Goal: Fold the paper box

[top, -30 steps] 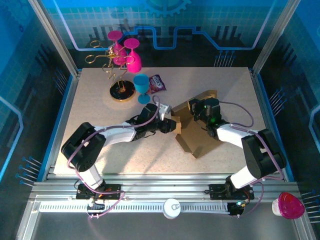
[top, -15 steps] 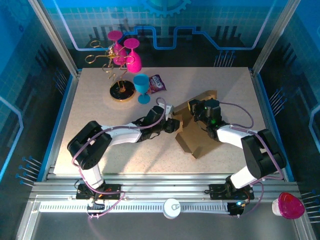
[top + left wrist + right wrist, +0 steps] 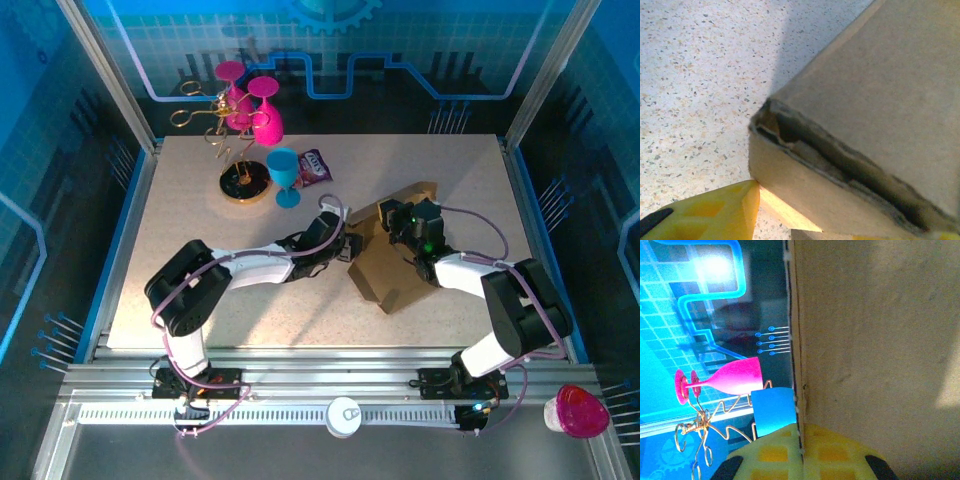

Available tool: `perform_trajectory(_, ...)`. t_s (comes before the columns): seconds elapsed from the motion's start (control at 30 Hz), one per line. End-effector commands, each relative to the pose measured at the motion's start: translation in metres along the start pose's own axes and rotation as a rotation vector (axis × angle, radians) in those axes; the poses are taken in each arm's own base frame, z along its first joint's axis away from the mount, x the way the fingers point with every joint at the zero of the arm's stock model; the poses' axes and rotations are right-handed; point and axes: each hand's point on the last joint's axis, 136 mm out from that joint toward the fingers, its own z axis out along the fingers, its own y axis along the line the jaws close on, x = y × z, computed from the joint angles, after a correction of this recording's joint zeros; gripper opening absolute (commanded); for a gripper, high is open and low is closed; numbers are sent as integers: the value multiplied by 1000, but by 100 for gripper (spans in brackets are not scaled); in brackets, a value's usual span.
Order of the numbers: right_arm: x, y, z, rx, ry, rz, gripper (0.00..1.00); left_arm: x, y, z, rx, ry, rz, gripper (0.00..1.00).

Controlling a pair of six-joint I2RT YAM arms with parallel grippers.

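On speckled tabletop [image 3: 180, 235] inside blue-walled enclosure [image 3: 420, 40], paper box [image 3: 395, 275], right gripper [image 3: 391, 214] clamping it, left gripper [image 3: 347, 248] grip unclear.

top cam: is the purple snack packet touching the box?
No, the purple snack packet lies at the far side beside the blue cup, with bare table between it and the paper box.

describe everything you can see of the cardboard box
The box is plain brown cardboard, unmarked and only partly folded. One broad panel lies on the speckled table, right of centre, with a flap raised at its far end. The left wrist view shows a crushed, layered corner. The right gripper looks clamped on the raised flap's edge. The left gripper is at the box's left edge, and its grip is unclear.
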Motion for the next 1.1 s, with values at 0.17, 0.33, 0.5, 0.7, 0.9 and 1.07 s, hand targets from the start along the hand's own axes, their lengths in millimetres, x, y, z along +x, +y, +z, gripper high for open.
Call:
perform_trajectory(0.17, 5, -17, 0, 36, 21, -3, 0, -8, 16, 9, -142, -15, -43, 34)
perform_trajectory(0.33, 8, -23, 1, 16, 22, -15, 0, -7, 22, 10, -193, -21, -63, 35)
perform_trajectory(0.5, 11, -25, 4, 5, 21, 1, 0, -7, 30, 11, -275, -6, -55, 32)
perform_trajectory(0.7, 10, -20, 6, -3, 14, 14, 0, 0, 41, 13, -355, 13, -65, 4)
perform_trajectory(0.9, 11, -14, 10, -11, 16, 20, 0, 6, 40, 17, -364, 25, -65, 11)
perform_trajectory(1.07, 12, -17, 10, -7, 17, 21, 0, 11, 39, 22, -368, 46, -69, 33)
